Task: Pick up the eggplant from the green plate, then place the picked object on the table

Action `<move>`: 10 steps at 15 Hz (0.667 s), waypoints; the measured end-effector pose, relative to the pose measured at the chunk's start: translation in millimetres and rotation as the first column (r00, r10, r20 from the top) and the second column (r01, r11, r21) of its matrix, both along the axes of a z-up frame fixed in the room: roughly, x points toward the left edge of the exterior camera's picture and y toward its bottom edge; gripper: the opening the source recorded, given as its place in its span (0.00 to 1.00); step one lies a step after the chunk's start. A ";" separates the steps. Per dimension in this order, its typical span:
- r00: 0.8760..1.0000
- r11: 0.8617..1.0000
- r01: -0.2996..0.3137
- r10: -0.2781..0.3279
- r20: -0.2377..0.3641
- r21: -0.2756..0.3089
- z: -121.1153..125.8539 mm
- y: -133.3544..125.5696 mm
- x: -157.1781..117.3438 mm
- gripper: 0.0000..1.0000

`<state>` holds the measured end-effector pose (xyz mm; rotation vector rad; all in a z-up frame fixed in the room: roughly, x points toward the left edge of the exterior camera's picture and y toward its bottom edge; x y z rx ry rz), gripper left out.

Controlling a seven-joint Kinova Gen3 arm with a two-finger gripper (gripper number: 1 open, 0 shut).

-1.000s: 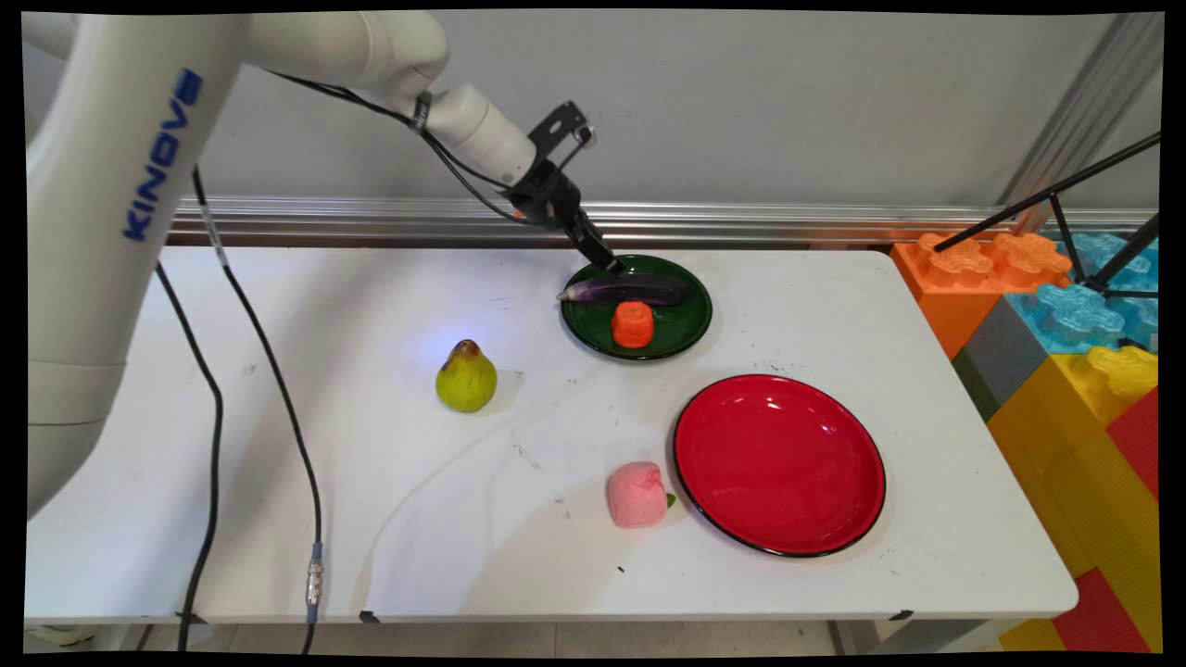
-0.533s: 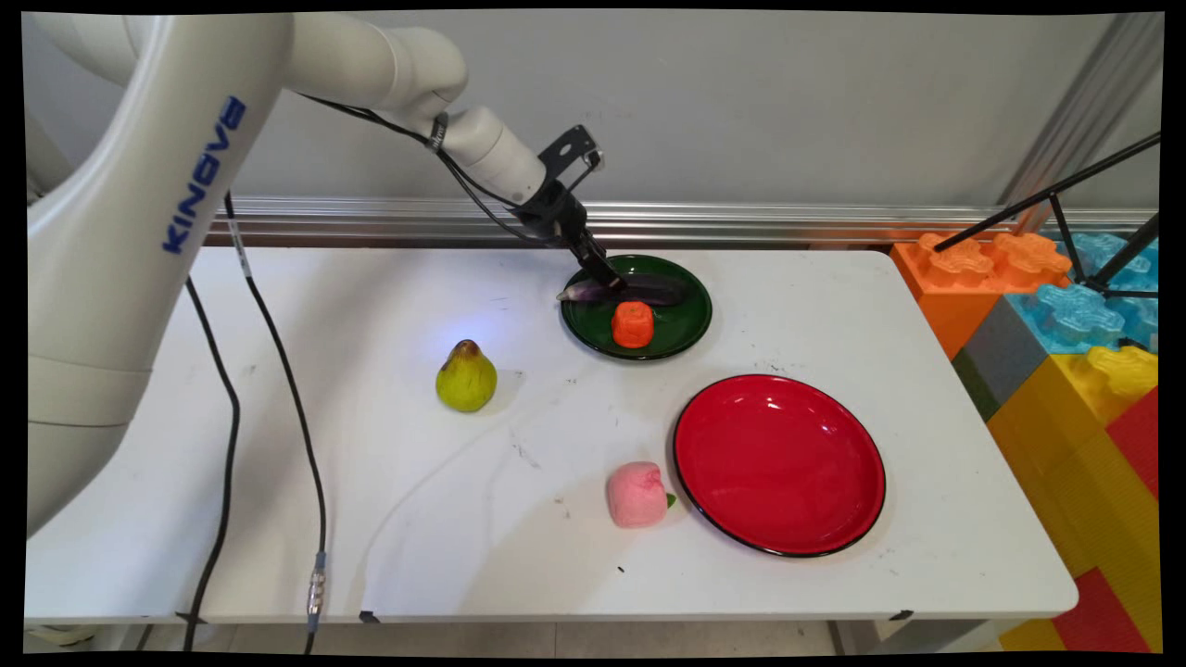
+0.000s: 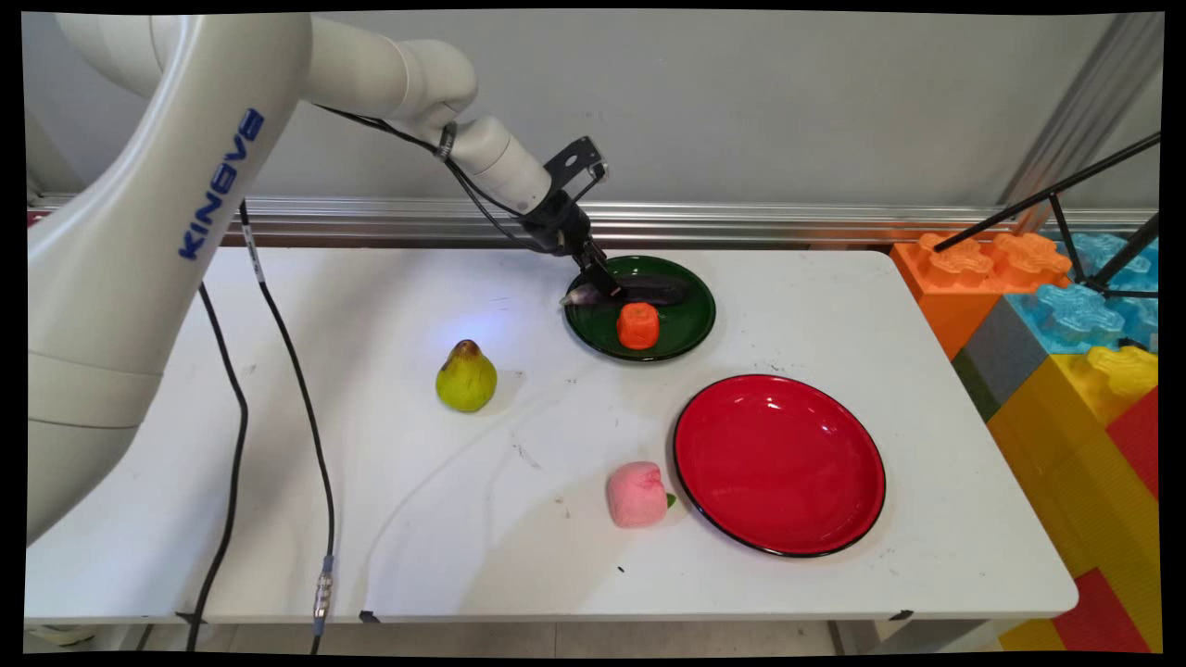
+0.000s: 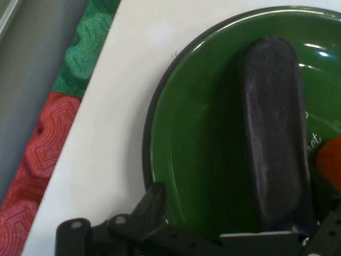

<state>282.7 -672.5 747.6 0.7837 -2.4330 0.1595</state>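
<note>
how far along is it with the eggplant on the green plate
Done: the gripper is down at the eggplant on the green plate. In hand: a grasp is not confirmed. Left: the eggplant lies on the plate beside the orange piece.

carrot piece [image 3: 637,325] crowds eggplant [image 3: 649,289], seemingly touching.

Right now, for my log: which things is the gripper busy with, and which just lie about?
At the gripper: eggplant, green plate under it, orange chunk alongside.
Lying apart: pear, pink peach, red plate.
</note>
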 end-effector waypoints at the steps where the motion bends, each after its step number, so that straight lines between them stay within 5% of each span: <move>1: 1.000 1.000 0.003 -0.003 0.001 0.000 -0.5 0.6 -0.5 1.00; 4: 1.000 1.000 0.016 -0.016 0.004 -0.002 -1.1 3.0 -2.9 1.00; 5: 1.000 1.000 0.023 -0.023 0.005 -0.003 -1.0 4.2 -4.2 0.00; 10: 0.999 0.999 0.047 -0.047 0.005 -0.010 0.7 8.7 -7.8 0.00</move>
